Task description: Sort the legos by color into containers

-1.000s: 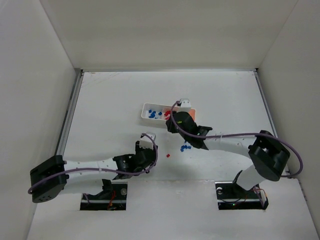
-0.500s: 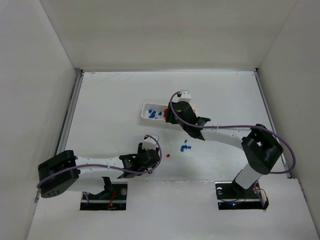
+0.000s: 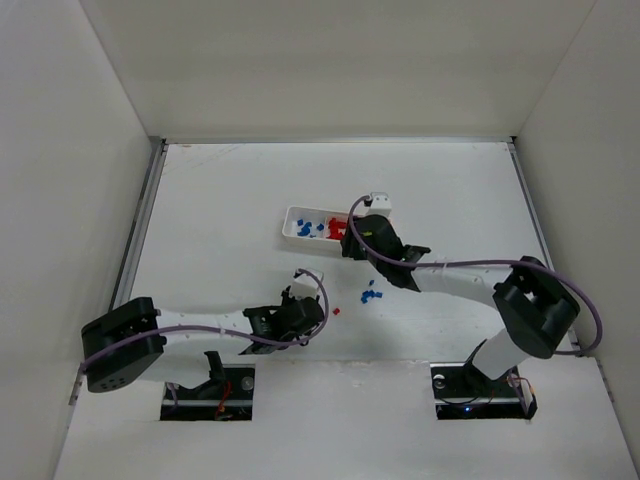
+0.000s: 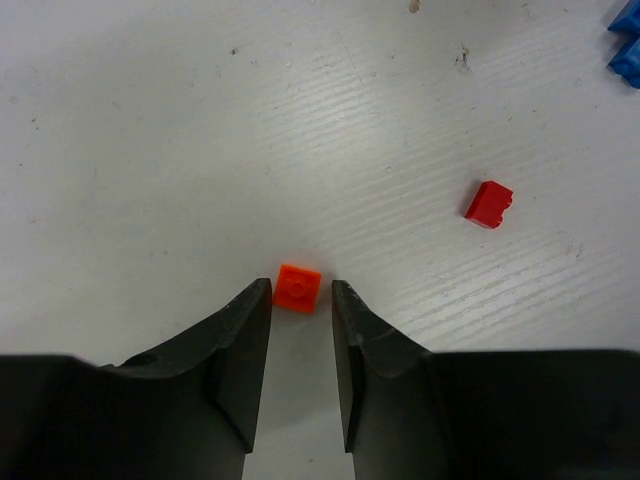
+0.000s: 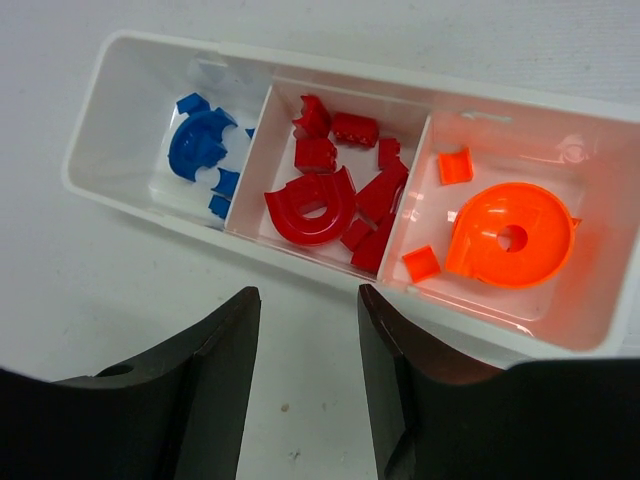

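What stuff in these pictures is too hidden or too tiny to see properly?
Top view: the right gripper covers most of the tray's orange end.
Top view: the left gripper hides the orange brick.
Top view: the loose blue bricks are too tiny to count.
Left wrist view: the picture's corner cuts those blue bricks off.

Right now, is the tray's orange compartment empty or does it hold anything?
Not empty. The right wrist view shows the end compartment of the tray holding one large rounded orange piece and two small orange bricks.
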You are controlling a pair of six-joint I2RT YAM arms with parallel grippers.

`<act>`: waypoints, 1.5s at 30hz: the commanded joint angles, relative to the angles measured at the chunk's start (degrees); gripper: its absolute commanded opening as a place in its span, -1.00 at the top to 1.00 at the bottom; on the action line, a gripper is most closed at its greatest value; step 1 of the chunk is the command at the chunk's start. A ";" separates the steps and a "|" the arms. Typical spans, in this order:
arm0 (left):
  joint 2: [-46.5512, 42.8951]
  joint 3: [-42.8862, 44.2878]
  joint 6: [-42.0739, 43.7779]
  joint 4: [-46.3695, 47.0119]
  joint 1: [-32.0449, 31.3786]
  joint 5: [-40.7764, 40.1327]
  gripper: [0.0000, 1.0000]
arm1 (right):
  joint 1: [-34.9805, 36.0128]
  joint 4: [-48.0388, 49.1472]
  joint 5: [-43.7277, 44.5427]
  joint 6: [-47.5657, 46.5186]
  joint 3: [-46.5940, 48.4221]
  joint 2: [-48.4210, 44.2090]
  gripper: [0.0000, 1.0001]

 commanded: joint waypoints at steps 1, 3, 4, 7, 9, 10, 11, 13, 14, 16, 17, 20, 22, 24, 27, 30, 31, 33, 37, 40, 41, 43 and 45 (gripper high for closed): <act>1.54 1.96 0.32 -1.84 -0.06 1.26 0.49 | -0.17 3.22 0.17 0.40 -1.19 -4.54 0.01; 1.90 2.22 0.59 -1.84 -0.41 0.91 0.57 | -0.17 3.22 0.17 0.31 -2.34 -6.38 0.01; 1.90 2.31 0.59 -1.84 -0.42 0.73 0.62 | -0.25 3.22 0.26 0.22 -3.04 -7.26 0.01; 0.15 2.39 0.67 -1.84 -0.33 0.55 0.70 | -0.78 3.48 0.87 0.31 -5.85 -10.51 0.01; -2.04 2.74 0.67 -1.84 -0.33 0.47 0.73 | -1.04 4.18 1.57 0.49 -8.83 -13.32 0.00; -3.36 3.01 0.67 -1.67 0.02 0.47 0.73 | -1.22 4.62 2.19 0.57 -10.50 -14.81 -0.01; -4.50 3.53 0.76 -1.40 0.28 0.55 0.73 | -1.57 5.06 2.89 0.75 -12.34 -16.31 -0.01; -6.09 5.37 1.46 -0.96 1.60 0.99 0.73 | -2.88 6.12 4.21 2.15 -16.47 -20.08 -0.05; -6.45 6.43 1.99 -0.53 2.21 1.26 0.73 | -3.59 6.64 4.48 3.11 -18.67 -22.02 -0.07; -6.19 8.62 3.48 1.23 3.71 1.52 0.73 | -5.87 7.44 4.65 5.14 -23.41 -26.32 -0.09; -5.49 10.03 4.36 2.54 4.58 1.78 0.73 | -7.27 7.70 4.74 5.93 -25.35 -27.82 -0.10; -0.93 15.82 6.64 6.23 7.31 5.55 0.73 | -12.10 7.88 4.39 9.18 -30.01 -30.73 -0.11; 3.72 19.87 8.23 9.22 9.07 8.19 0.73 | -13.87 7.88 3.69 10.94 -31.95 -31.61 -0.11; 8.56 24.00 8.85 11.68 10.83 9.95 0.73 | -13.97 7.79 3.25 10.86 -32.57 -33.28 -0.10; 16.81 31.02 9.11 13.28 13.81 13.55 0.73 | -14.75 7.88 2.90 11.39 -33.19 -33.73 -0.08; 23.67 36.83 9.29 13.63 15.92 15.58 0.72 | -14.58 7.79 2.90 11.47 -33.54 -34.34 -0.05; 25.61 38.50 9.46 13.54 16.71 15.93 0.71 | -14.58 7.88 2.81 11.47 -33.80 -34.60 -0.05; 28.78 41.32 9.29 13.10 18.30 16.64 0.71 | -14.84 7.88 2.63 11.91 -34.07 -34.95 -0.05; 33.09 45.28 9.64 12.84 18.40 18.75 0.63 | -14.76 7.88 2.63 11.91 -34.25 -35.22 -0.05; 35.47 47.65 9.99 12.58 17.95 18.48 0.46 | -14.58 7.97 2.63 11.74 -33.81 -34.26 -0.05; 35.91 48.09 9.82 12.57 17.87 18.48 0.42 | -14.58 7.97 2.72 11.48 -33.63 -34.08 -0.05; 36.00 48.27 9.47 12.92 17.78 18.66 0.34 | -14.32 7.97 3.25 11.12 -33.45 -33.99 -0.06; 35.83 48.45 9.38 12.49 17.78 18.58 0.27 | -14.32 8.05 3.07 11.12 -33.37 -33.64 -0.05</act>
